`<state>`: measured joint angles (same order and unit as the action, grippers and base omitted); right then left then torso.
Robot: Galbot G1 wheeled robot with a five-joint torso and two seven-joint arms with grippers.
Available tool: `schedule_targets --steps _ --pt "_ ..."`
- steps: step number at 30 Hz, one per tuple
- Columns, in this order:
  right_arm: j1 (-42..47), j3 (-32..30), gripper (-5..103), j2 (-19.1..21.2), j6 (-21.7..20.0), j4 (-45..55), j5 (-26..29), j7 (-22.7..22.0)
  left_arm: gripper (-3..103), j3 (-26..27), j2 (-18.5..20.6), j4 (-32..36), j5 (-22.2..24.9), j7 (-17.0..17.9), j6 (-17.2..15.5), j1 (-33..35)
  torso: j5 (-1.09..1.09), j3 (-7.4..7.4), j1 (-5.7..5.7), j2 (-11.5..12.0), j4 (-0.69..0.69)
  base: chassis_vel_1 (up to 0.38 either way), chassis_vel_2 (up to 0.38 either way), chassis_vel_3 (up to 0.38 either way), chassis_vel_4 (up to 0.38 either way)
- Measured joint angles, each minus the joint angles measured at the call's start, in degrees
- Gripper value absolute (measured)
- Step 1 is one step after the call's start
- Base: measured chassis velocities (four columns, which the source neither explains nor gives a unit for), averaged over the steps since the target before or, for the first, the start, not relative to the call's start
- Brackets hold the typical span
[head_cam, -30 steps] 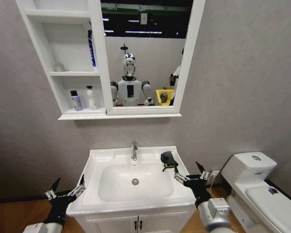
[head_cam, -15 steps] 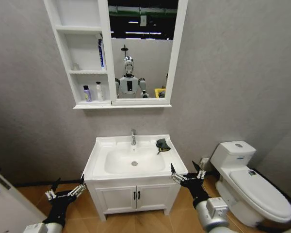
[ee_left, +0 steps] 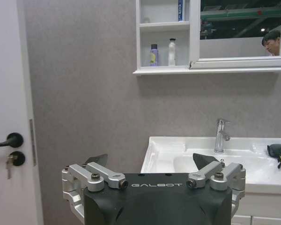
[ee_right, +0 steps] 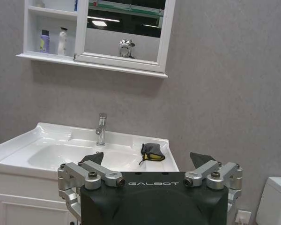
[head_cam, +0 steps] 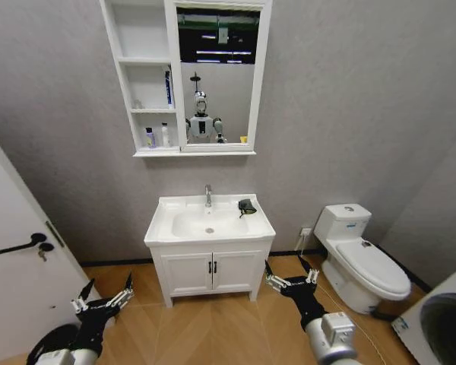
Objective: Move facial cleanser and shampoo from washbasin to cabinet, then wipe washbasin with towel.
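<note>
Towel, small and dark, lies bunched on the back right corner of the washbasin, right of the tap; the right wrist view shows a bit of yellow at its edge. Two bottles stand side by side on the lowest shelf of the cabinet, a purple one and a white one, and a blue tube leans on the shelf above; nothing but the towel rests on the basin rim, so moving the cleanser and shampoo looks done. Whether the wipe is done I cannot tell; the bowl looks clean and dry, and the towel sits where a finished wipe might leave it. The robot stands well back from the vanity, on the wood floor, with a door to its left and a toilet to its right; left gripper and right gripper hang low in front, both spread wide and holding nothing, well apart from the basin.
</note>
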<state>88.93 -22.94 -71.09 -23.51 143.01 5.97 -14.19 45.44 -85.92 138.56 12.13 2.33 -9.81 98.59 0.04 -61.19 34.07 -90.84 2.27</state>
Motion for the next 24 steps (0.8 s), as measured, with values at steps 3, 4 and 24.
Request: schedule_targets --steps 3,4,24 --pt "0.3 0.0 100 -0.2 0.2 0.0 -0.3 0.9 100 0.0 0.0 0.0 0.0 0.0 0.0 0.0 -0.15 0.0 0.01 0.0 0.04 0.345 -0.325 -0.339 0.351" --pt "0.3 0.0 100 -0.2 0.7 0.0 -0.2 1.7 100 0.0 0.0 0.0 0.0 0.0 0.0 0.0 -0.06 0.0 0.0 0.0 0.03 0.337 -0.318 -0.312 0.345" --pt "0.4 -1.6 100 -0.2 1.9 -0.4 -1.2 3.9 100 0.0 0.0 0.0 0.0 0.0 0.0 0.0 -0.05 -0.01 0.05 0.0 0.03 0.044 -0.051 -0.062 0.057"
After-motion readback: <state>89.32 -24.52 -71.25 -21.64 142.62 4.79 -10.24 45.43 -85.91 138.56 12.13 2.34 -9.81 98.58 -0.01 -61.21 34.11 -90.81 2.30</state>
